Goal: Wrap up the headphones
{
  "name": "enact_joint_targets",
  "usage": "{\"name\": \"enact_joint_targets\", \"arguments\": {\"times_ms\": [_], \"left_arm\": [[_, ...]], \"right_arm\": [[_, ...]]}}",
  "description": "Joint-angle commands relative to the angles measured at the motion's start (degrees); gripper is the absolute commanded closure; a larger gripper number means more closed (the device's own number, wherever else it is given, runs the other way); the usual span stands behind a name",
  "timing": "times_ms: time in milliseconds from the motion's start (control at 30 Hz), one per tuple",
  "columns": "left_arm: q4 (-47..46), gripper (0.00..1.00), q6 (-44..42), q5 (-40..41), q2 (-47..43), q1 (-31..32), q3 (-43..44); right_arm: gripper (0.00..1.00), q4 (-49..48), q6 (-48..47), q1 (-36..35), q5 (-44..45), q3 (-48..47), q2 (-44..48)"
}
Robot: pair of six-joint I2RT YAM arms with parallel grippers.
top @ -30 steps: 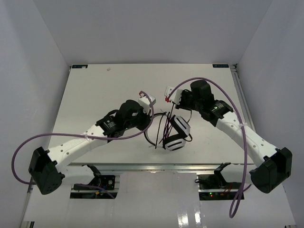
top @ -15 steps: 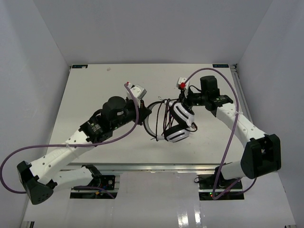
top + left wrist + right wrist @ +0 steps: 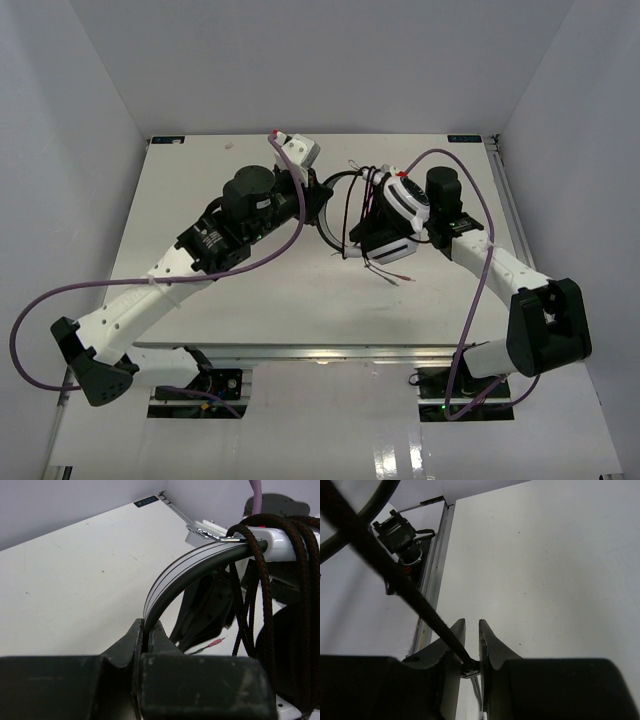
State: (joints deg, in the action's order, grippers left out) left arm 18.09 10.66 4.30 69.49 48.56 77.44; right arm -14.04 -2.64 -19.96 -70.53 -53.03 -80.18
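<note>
The headphones (image 3: 398, 205) hang above the table's middle right, with white earcups and a black cable wound in several loops (image 3: 260, 580) round them. My left gripper (image 3: 308, 192) is shut on the black headband (image 3: 190, 567), which rises from its jaws (image 3: 146, 630). A loose cable end with a red plug (image 3: 405, 277) trails toward the table. In the top view my right gripper's fingertips show between the earcups. In the right wrist view, my right gripper (image 3: 471, 625) stands slightly open, and a stretch of black cable (image 3: 395, 572) runs down into the gap at the fingers' base.
Purple robot cables (image 3: 260, 262) loop over both arms. A metal rail (image 3: 503, 190) runs along the table's right edge. White walls close in the back and sides. A black fixture (image 3: 400, 532) sits by the rail in the right wrist view.
The left arm has carried the headphones back and slightly to the right, and has swung up toward the rear. The right gripper's jaws have parted a little round the cable.
</note>
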Motion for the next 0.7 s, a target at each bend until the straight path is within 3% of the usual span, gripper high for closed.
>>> {"name": "enact_joint_targets", "arguments": {"times_ms": [0, 300, 367, 500, 667], "left_arm": [[-13.3, 1.00, 3.3, 1.6, -1.3, 0.4, 7.9], [-13.3, 1.00, 3.9, 5.5, 0.4, 0.3, 9.9], [-13.2, 1.00, 3.6, 7.3, 0.2, 0.3, 10.0], [-14.2, 1.00, 3.3, 11.8, -1.1, 0.2, 8.4], [-15.8, 1.00, 4.4, 16.4, -2.0, 0.2, 6.7]], "right_arm": [[0.74, -8.9, 8.1, -0.8, -3.6, 5.5, 1.8], [0.74, -10.4, 8.3, -1.3, -3.4, 8.9, 5.3], [0.77, -10.3, 8.1, -1.4, -2.9, 9.5, 5.9], [0.92, -9.5, 7.5, -1.3, -1.6, 10.2, 6.7], [0.92, -7.0, 5.3, -1.3, -0.1, 10.7, 8.7]]}}
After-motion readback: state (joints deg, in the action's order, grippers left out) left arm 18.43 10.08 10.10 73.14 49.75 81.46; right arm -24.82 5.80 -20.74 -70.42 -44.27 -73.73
